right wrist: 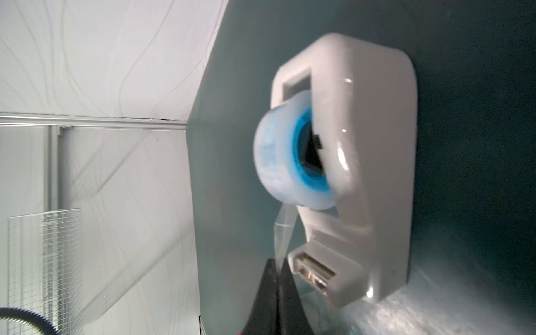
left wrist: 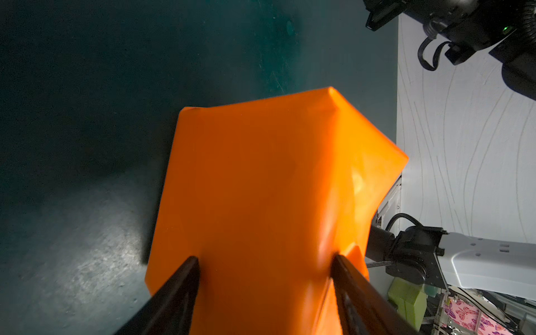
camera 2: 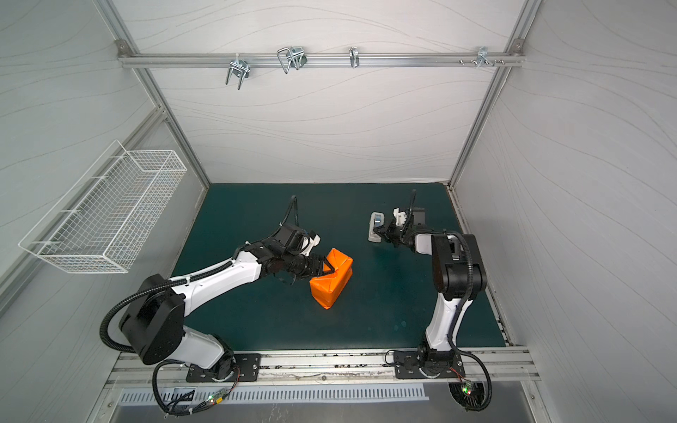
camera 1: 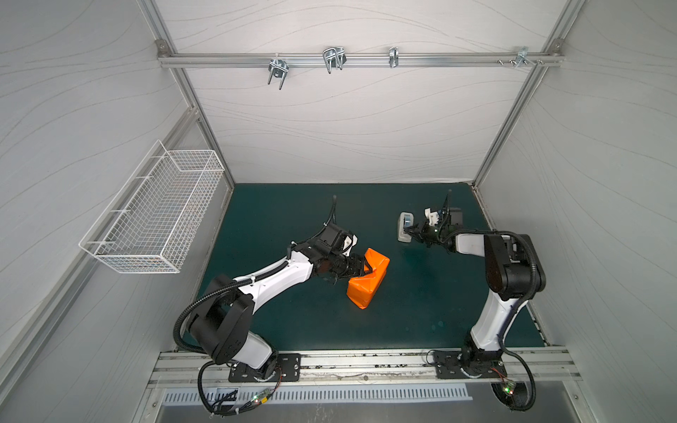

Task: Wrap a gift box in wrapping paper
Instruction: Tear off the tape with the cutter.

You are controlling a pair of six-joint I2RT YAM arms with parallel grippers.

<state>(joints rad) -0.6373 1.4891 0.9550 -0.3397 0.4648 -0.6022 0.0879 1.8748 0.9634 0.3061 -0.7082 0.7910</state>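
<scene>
White panelled walls enclose the cell on three sides; the working surface is a dark green mat [camera 1: 293, 322]. A wire basket [camera 1: 154, 216] hangs on the wall on the left arm's side and plays no part at this stage.

**Position of the work.** The wrapping paper [camera 1: 368, 280] sits near the middle of the mat, already folded into a closed orange parcel with creased ends. The gift box is not visible. Judging from the parcel's blocky shape, it is inside the paper.

**Left arm.** The left gripper [left wrist: 265, 258] reaches the parcel with its jaws set wide, one finger pressed against each side, so it is clamped on the paper-covered parcel. The paper dents slightly at one finger. The likely purpose is to pin the folds shut and stop the parcel sliding until it is fastened.

**Right arm.** The tape dispenser [right wrist: 362, 162] rests toward the back of the mat, well apart from the parcel. The right gripper [right wrist: 277, 268] is at the dispenser's cutter end with its jaws together. They pinch the free end of the clear tape strip [right wrist: 282, 229], which runs down from the roll [right wrist: 275, 162]. The likely purpose is to draw out a length of tape for sealing.

**Step in hand.** This is the tape pull-out. Wrapping appears nearly complete, and sealing the folds remains.

**Risk.** The thin strip may slip, curl or stick to the fingers.
</scene>
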